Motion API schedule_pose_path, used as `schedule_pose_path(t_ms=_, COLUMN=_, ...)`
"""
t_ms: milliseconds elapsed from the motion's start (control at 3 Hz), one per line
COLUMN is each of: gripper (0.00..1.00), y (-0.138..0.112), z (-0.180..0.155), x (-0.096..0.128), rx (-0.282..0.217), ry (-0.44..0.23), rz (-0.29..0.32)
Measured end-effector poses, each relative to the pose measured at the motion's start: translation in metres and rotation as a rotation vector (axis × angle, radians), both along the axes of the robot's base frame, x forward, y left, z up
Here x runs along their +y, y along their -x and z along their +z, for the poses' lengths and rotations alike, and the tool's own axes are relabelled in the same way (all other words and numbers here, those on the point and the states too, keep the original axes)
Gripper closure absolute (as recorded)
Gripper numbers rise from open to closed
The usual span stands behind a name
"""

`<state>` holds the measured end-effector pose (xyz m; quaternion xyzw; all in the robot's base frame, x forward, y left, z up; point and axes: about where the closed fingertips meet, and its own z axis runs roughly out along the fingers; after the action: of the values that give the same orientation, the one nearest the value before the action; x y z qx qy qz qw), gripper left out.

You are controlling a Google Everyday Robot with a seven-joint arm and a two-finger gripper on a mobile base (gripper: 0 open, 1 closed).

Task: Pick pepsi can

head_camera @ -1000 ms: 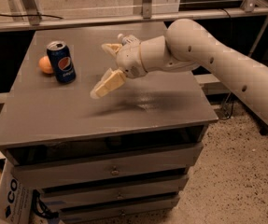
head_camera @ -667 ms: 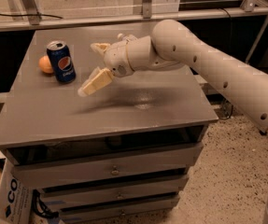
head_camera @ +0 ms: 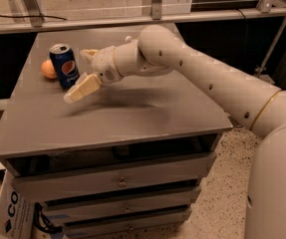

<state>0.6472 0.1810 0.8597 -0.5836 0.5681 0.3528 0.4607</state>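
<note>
The pepsi can [head_camera: 65, 65] stands upright at the back left of the grey cabinet top [head_camera: 132, 113], dark blue with a silver top and a round logo. My gripper [head_camera: 81, 72] is open just right of the can, slightly above the surface. One cream finger [head_camera: 82, 88] points down-left in front of the can and the other [head_camera: 88, 53] sits behind it, near the can's top. The fingers do not touch the can. My white arm reaches in from the right.
A small orange fruit [head_camera: 48, 69] lies right beside the can on its left. The cabinet has drawers [head_camera: 117, 182] below. A metal rail [head_camera: 132, 20] runs behind the table. A cardboard box [head_camera: 8, 218] sits on the floor at lower left.
My gripper and arm have moved left across the table toward the can. The can and the fruit have not moved.
</note>
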Motion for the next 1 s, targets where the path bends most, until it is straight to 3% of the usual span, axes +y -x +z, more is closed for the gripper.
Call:
schedule_pose_path(t_ms=333, gripper=0.0, y=-0.007, z=-0.0051, x=0.0394, rx=0.015, ry=-0.021, rz=0.031)
schedule_pose_path(t_ms=1000, gripper=0.0, y=-0.0117, z=-0.0072, x=0.0417, rx=-0.005, ry=-0.04, rz=0.037)
